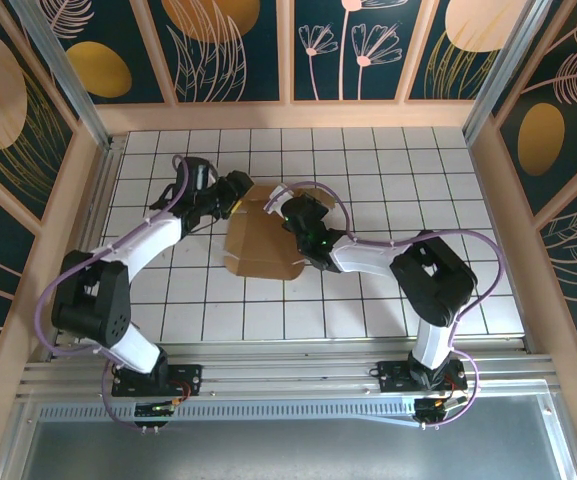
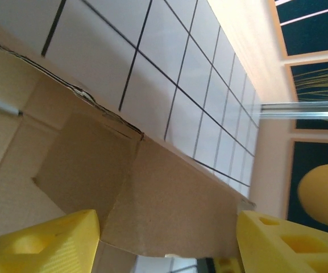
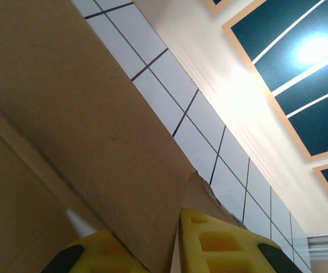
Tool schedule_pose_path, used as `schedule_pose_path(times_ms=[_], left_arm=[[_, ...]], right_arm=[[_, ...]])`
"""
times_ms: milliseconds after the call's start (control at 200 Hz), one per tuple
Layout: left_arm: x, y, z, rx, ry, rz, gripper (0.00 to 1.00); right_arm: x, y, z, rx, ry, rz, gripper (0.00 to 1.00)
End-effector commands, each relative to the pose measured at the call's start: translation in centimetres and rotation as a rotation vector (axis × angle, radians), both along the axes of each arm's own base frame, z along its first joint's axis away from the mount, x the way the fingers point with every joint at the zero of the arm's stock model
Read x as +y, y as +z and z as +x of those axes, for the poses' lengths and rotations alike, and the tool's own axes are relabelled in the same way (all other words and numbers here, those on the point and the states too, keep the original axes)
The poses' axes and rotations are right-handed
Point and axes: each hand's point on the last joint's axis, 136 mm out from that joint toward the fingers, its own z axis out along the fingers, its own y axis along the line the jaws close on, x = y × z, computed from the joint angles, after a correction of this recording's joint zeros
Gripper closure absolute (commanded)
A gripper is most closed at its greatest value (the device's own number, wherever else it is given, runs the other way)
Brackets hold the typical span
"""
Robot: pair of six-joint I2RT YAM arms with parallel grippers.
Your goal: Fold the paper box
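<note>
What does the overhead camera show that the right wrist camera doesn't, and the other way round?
Overhead: the whole layout. The left arm and right arm reach in from either side. The left pincer and right pincer meet at the far end of the brown paper box on the tiled table.

Right wrist: a close-up of that pincer's yellow fingers pinched on a thin cardboard flap, plus a bright glare on the wall.

Both: the cardboard, the white tiles and the dark blue wall.
</note>
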Motion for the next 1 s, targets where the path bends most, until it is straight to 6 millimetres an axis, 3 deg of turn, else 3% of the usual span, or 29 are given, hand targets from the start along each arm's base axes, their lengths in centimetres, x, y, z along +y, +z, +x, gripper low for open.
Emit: schedule_pose_path(times_ms=[0,190,280,430,496,621,761,876,991], left_arm=[[-1.9,1.7,-1.3,0.024,-0.017,-0.202,0.37],[-3.5,3.5,-1.8,0.008,-0.068,-0.261,0.37],[-2.5,4.2,-2.2,-0.010,-0.028,-0.222,0.37],[1.5,5.2,-2.5,-0.059,0.140,-0.060,0.36],[1.7,6.3,-2.8,-0.073,0.161,-0.089,0.35],[0.7,6.7,-3.9,-0.061,0.169,-0.156,0.35],[-2.4,5.4,-4.8,-0.007,0.172,-0.219,0.38],[-2.6,2.6,-4.0,0.055,0.236,-0.239,0.46],[-2.5,1.1,-2.7,0.060,0.287,-0.245,0.50]], right_arm=[[0.8,-1.3,-0.1,0.042,0.021,-0.013,0.83],[1.0,-1.7,0.3,0.060,0.014,-0.021,0.83],[0.9,-1.6,0.6,0.069,0.006,-0.016,0.83],[1.2,-0.9,1.3,0.076,0.001,0.016,0.83],[1.4,-0.6,1.5,0.080,0.003,0.031,0.83],[1.7,-0.3,1.9,0.085,-0.001,0.035,0.83],[2.0,-0.2,1.9,0.101,-0.005,0.064,0.82],[2.1,0.0,1.8,0.107,-0.005,0.084,0.82],[2.1,0.2,1.7,0.115,-0.005,0.095,0.82]])
